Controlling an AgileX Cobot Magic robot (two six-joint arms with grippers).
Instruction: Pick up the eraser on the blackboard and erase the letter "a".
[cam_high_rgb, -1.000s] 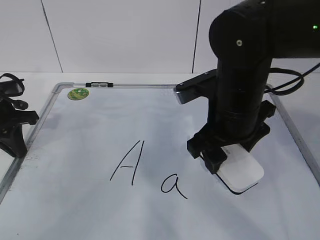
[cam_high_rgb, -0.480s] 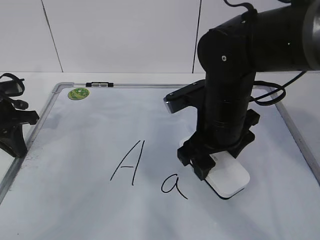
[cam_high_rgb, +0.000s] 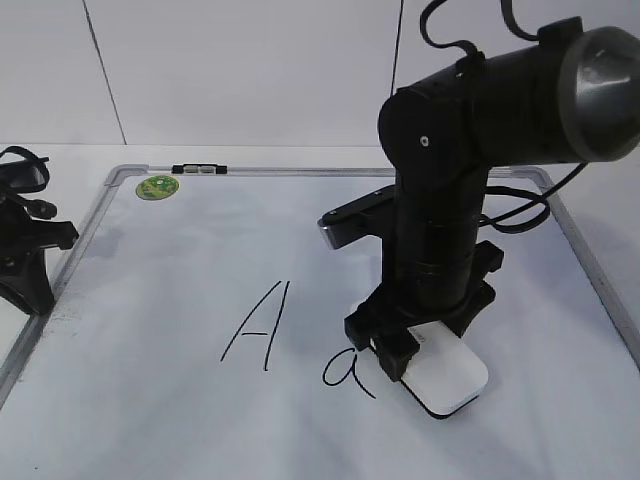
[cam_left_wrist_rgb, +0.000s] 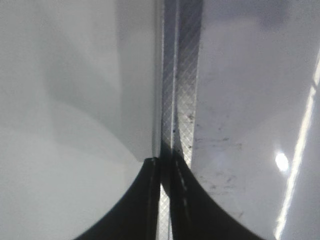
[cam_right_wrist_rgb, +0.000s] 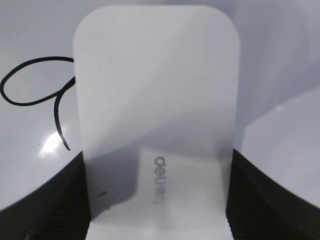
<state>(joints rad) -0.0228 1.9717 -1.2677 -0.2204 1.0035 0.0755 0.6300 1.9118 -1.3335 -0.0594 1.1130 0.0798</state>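
My right gripper (cam_high_rgb: 405, 350) is shut on the white eraser (cam_high_rgb: 444, 380) and holds it flat on the blackboard (cam_high_rgb: 180, 260), just right of the letter "a" (cam_high_rgb: 345, 372). In the right wrist view the eraser (cam_right_wrist_rgb: 155, 95) fills the middle between my jaws (cam_right_wrist_rgb: 156, 195), and the letter "a" (cam_right_wrist_rgb: 35, 90) lies at its left edge, partly hidden under it. The taller capital "A" (cam_high_rgb: 256, 328) stands to the left. My left gripper (cam_high_rgb: 25, 260) rests at the board's left frame; in the left wrist view its jaws (cam_left_wrist_rgb: 165, 200) are shut over the frame strip (cam_left_wrist_rgb: 181, 75).
A round green sticker (cam_high_rgb: 157, 186) sits at the board's far left corner, with a small black clip (cam_high_rgb: 198, 169) on the top frame. The board's right frame (cam_high_rgb: 590, 270) runs close behind my right arm. A white wall stands behind the table.
My right gripper has carried the eraser leftward and down through the air, from well right of the "a" to right beside it. The left arm has not moved.
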